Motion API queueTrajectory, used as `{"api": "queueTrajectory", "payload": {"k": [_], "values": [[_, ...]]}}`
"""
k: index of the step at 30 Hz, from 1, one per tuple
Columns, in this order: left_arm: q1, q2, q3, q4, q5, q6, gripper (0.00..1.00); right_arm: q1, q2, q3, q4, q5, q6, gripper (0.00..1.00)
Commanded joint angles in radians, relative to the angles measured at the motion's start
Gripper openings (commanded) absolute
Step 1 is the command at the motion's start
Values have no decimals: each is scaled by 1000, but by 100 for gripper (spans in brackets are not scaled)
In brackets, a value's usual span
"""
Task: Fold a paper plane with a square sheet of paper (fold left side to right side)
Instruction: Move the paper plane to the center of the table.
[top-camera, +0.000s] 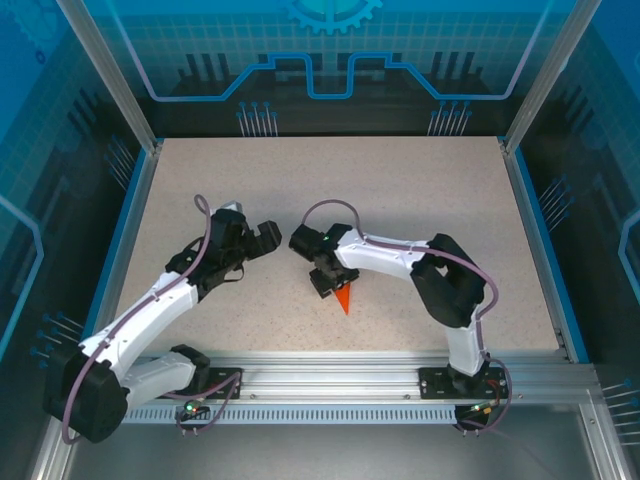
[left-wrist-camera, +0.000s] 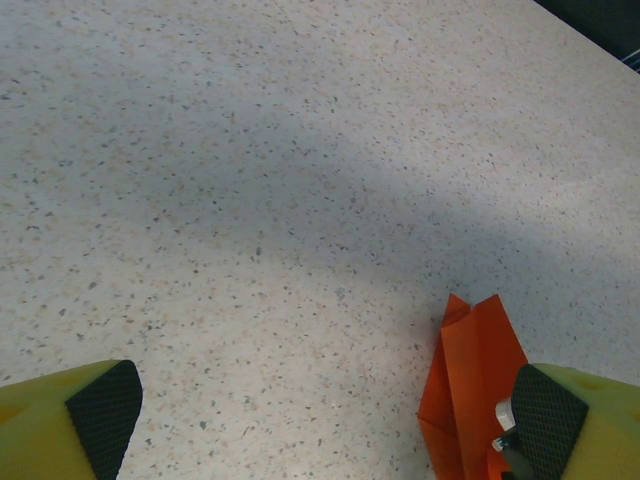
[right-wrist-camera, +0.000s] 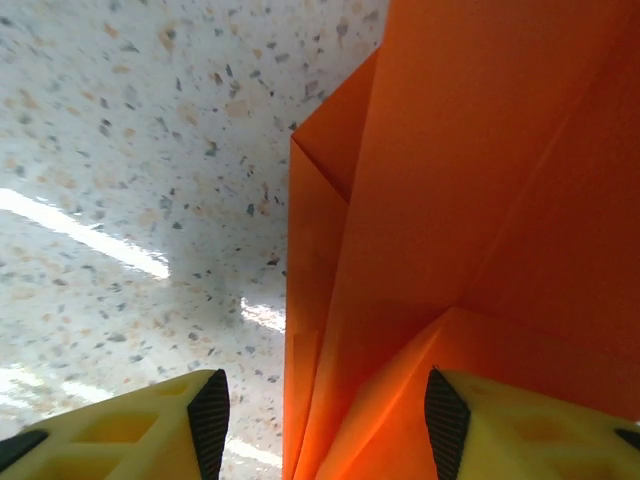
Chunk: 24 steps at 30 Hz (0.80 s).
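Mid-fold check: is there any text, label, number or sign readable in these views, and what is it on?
No readable text anywhere.
On the paper: none, plain orange.
On the back panel: gear and line graphics, no words.
On the left arm and right arm: nothing legible.

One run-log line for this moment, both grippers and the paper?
orange paper: folded, flat on table | left gripper: open, apart from it | right gripper: open, above it
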Motion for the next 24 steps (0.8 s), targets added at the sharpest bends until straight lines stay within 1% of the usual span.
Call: {"api": "queueTrajectory", "payload": {"k": [1, 4, 8, 11, 15, 20, 24], "values": [[12, -20, -18, -21, -40, -15, 99, 23, 38, 49, -100, 106, -5, 56], [13, -18, -18, -21, -38, -15, 99, 27, 61, 60, -120, 133, 0, 54], [13, -9, -12, -21, -36, -14, 99, 27, 57, 50, -130, 163, 21, 47], [14, -5, -11, -19, -32, -15, 99, 25, 30, 35, -120, 169, 28, 39], [13, 1, -9, -18, -28, -17, 99, 18, -11, 16, -110, 173, 38, 26], [13, 2, -3, -18, -26, -15, 99, -8, -60, -30, -81, 150, 50, 8], [13, 3, -2, -17, -20, -14, 99, -28, -101, -50, -74, 141, 48, 1]]}}
